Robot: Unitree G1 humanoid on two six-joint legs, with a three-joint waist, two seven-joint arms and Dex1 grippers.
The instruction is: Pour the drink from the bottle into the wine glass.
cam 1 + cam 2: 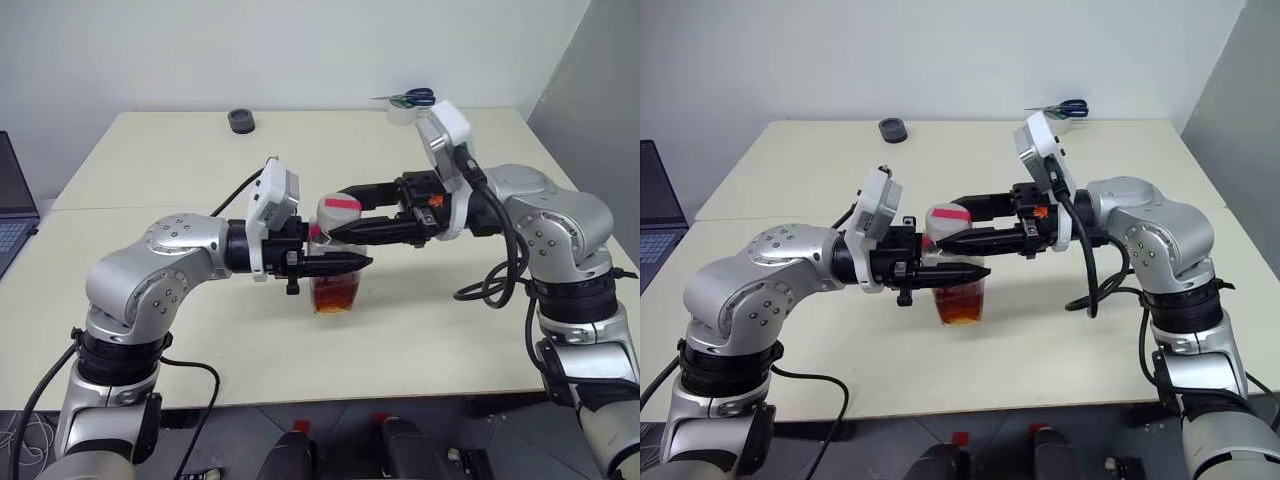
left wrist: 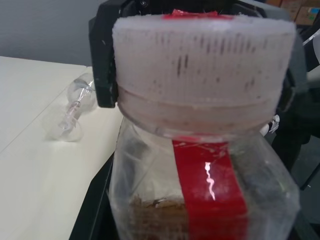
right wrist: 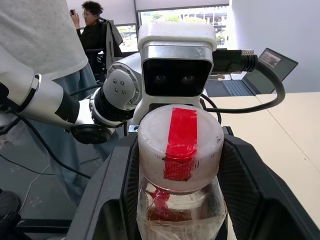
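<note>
Pale walls back a wide cream table (image 1: pixel 150 160) made of two tops pushed together, with a seam running across it. At the far left edge sits the corner of a laptop (image 1: pixel 12 205). Near the back of the table lies a small dark round object (image 1: pixel 241 121).

Coming in from the left, the left gripper (image 1: pixel 345 263) lies level, pointing right, its black fingers pressed together on the body of the bottle (image 1: pixel 335 280) just below the cap. The bottle stands upright near the middle of the table, held between the two arms; whether its base rests on the tabletop I cannot tell. The drink (image 1: pixel 334 294), an amber-red liquid, fills its lower part. A red label strip (image 2: pixel 210 190) runs down its clear side.

The cap (image 1: pixel 338 212) is whitish with a red patch on top. The right gripper (image 1: pixel 350 210) reaches in level from the right, pointing left, its fingers set to either side of the cap; I cannot tell whether they press on it or stand just off.

The left wrist view shows the wine glass (image 2: pixel 72 112) lying on its side on the table, well beyond the bottle. At the far right back corner, blue-handled scissors (image 1: pixel 415 97) lie on a roll of tape (image 1: pixel 403 112).
</note>
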